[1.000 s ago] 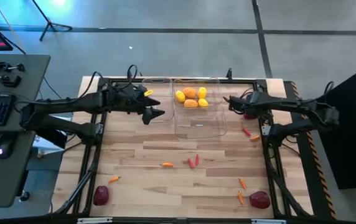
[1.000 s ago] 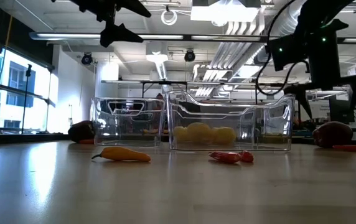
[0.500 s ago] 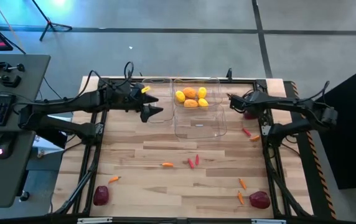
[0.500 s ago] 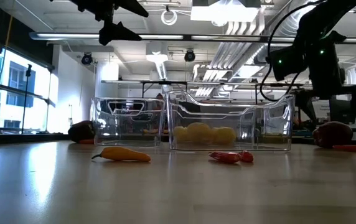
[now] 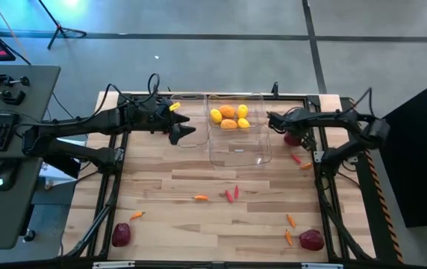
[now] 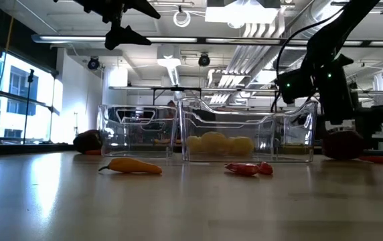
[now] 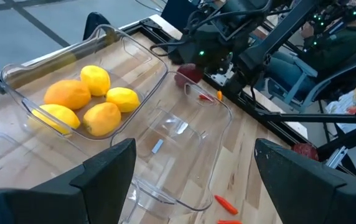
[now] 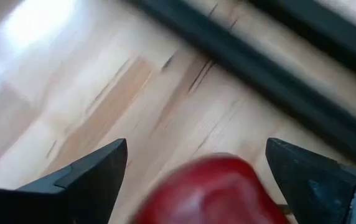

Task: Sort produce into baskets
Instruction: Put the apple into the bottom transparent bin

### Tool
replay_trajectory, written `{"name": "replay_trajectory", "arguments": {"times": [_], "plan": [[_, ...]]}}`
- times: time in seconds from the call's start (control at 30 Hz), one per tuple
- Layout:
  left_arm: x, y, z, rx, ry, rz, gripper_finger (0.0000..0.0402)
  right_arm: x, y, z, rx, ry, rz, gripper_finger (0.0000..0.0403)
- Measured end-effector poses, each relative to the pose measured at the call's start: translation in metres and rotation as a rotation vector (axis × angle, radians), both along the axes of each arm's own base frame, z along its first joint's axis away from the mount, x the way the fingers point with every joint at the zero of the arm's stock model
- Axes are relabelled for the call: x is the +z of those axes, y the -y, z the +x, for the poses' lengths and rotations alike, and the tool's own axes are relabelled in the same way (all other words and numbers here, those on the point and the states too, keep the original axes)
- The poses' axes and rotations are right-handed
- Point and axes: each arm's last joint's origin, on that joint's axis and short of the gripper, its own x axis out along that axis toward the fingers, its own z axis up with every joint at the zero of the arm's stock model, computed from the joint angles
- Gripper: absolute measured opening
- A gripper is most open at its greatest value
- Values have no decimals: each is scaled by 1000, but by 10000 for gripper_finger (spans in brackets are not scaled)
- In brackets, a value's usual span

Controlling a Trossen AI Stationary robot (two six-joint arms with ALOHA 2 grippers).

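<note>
Right arm: over the last second it has dropped and drawn in toward the table's far right; the right gripper (image 5: 290, 136) now hangs low over a dark red lumpy round (image 8: 212, 190), beside the fruit bin.
Right jaws: spread wide; the wrist view shows both dark fingers (image 8: 81, 174) apart with the red round between them, not yet gripped.
Red round: on the wood (image 8: 91, 93) by the frame rail; in the low view (image 6: 342, 144) it sits right of the bins under the lowered arm.
Left arm: barely changed; the left gripper (image 5: 181, 134) hovers high over the far-left clear bin (image 6: 136, 130), fingers parted and holding nothing.
Middle bin: the clear bin (image 7: 137, 59) already holds the yellow and orange fruits (image 7: 84, 99).
Near bin: the clear bin (image 7: 218, 146) nearer the table's front appears to hold nothing.
Loose produce: small red peppers (image 5: 231, 194), several orange peppers (image 5: 200, 198) and two more red rounds (image 5: 311, 240) (image 5: 122, 235) lie on the table.
Meaning: the descent reads as the approach to a pick; closing on the round is likely next, then carrying it to a bin.
</note>
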Motion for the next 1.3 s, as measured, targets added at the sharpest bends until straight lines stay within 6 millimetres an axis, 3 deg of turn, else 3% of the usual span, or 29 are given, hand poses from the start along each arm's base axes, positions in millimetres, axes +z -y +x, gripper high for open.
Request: {"name": "replay_trajectory", "arguments": {"times": [0.17, 0.43, 0.67, 0.93, 1.1, 1.3], "plan": [[0, 0, 0, 1, 1, -3, 315, -7, 2, 7, 117, -11, 46, 371], [0, 0, 0, 6, 0, -1, 315, 1, -1, 2, 238, -54, 87, 371], [0, 0, 0, 8, 0, 0, 315, 27, -5, -6, 346, -33, 9, 371], [0, 0, 0, 17, 5, -22, 315, 60, -13, -20, 722, 23, 31, 371], [0, 0, 0, 18, 5, -22, 315, 62, -10, -25, 665, 109, 44, 371], [0, 0, 0, 22, 7, -32, 315, 56, 0, -24, 867, 56, 131, 371]]}}
